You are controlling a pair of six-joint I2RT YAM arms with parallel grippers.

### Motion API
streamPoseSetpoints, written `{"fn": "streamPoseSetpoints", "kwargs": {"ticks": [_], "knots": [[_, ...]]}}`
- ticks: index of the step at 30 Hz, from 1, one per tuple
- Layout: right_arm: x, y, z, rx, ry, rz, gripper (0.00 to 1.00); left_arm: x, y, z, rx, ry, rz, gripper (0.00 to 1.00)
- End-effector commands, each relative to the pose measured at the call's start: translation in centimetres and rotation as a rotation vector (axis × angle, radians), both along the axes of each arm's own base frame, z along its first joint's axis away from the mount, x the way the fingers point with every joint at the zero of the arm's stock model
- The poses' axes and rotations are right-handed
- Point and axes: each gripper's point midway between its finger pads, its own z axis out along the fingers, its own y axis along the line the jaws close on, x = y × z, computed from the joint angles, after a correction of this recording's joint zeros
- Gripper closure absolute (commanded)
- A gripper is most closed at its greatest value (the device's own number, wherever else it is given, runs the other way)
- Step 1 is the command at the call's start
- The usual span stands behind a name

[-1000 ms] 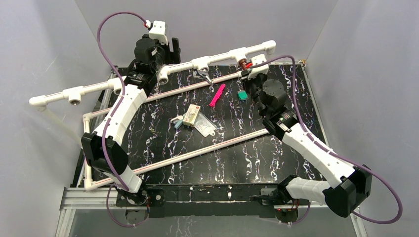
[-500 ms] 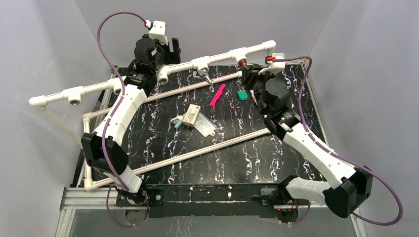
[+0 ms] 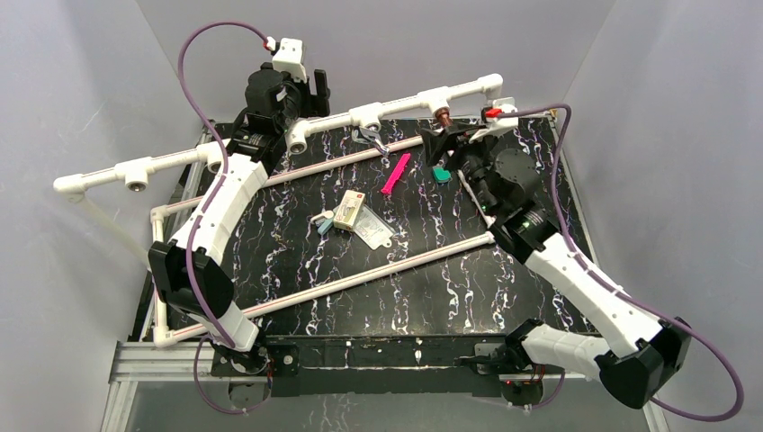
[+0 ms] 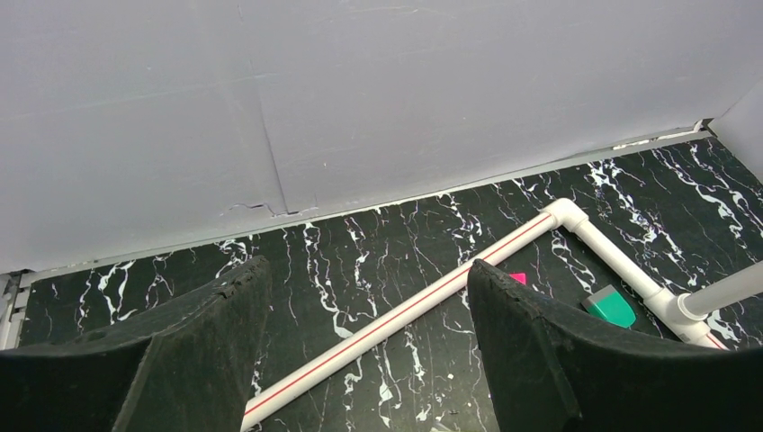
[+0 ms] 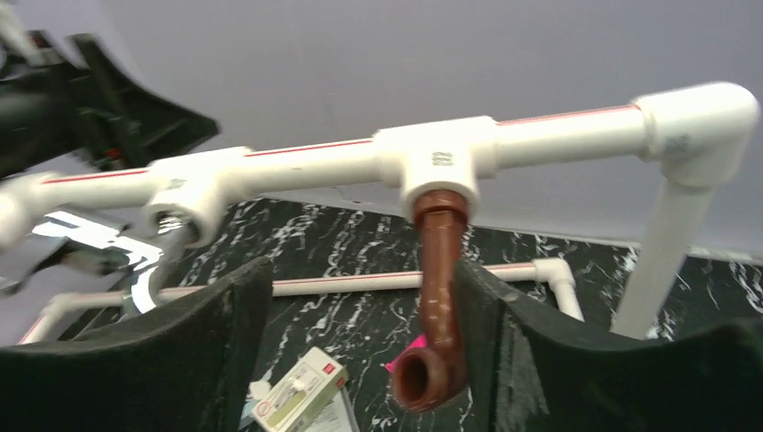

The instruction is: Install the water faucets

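The dark reddish-brown water faucet [image 5: 439,297] hangs spout-down from a white tee socket [image 5: 438,171] on the raised pipe. My right gripper [image 5: 364,360] stands open around it, and the faucet sits close against the right finger [image 5: 540,360]. In the top view that faucet [image 3: 443,116] shows just above the right gripper [image 3: 447,137]. The shiny silver faucet [image 3: 369,138] is under the middle tee [image 3: 364,115] and shows blurred at the left of the right wrist view [image 5: 135,270]. My left gripper [image 3: 315,87] is raised at the back and open [image 4: 364,306], with nothing in it.
A pink strip [image 3: 395,174], a green piece [image 3: 441,174], a small box [image 3: 349,210] and a clear bag [image 3: 375,230] lie on the black marbled table. White pipes cross it [image 3: 378,267]. Another tee with a bare socket [image 3: 137,176] sits far left.
My right gripper has opened and let go of the brown faucet, which stays in its tee. The right wrist turned and the arm swung slightly right. The left arm has not moved.
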Motion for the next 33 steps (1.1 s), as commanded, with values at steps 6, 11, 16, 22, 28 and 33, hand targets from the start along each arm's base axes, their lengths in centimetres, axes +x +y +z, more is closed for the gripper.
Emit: {"fn": "streamPoseSetpoints", "kwargs": {"ticks": [6,11,16,22,28,33], "knots": [[-4.3,0.8,3.9,-0.228,-0.249,0.164,0.05,-2.1,-0.4,-14.3,0.133,0.399,-0.029,0.23],[-3.4,-1.0,2.3,-0.449,-0.310,0.063,0.02,-2.2,-0.4,-14.4,0.134,0.401,-0.030,0.23],[-2.4,-1.3,0.3,-0.577,-0.325,0.031,0.01,-2.1,-0.4,-14.4,0.134,0.403,-0.031,0.23],[-1.0,-1.6,-0.4,-0.569,-0.304,-0.035,0.02,-2.1,-0.4,-14.5,0.135,0.405,-0.030,0.23],[0.3,-1.8,-0.8,-0.562,-0.284,-0.095,0.12,-2.1,-0.4,-14.5,0.135,0.405,-0.032,0.23],[1.0,-2.1,-0.4,-0.558,-0.294,-0.139,0.44,-2.1,-0.4,-14.4,0.135,0.403,-0.031,0.23]]}}
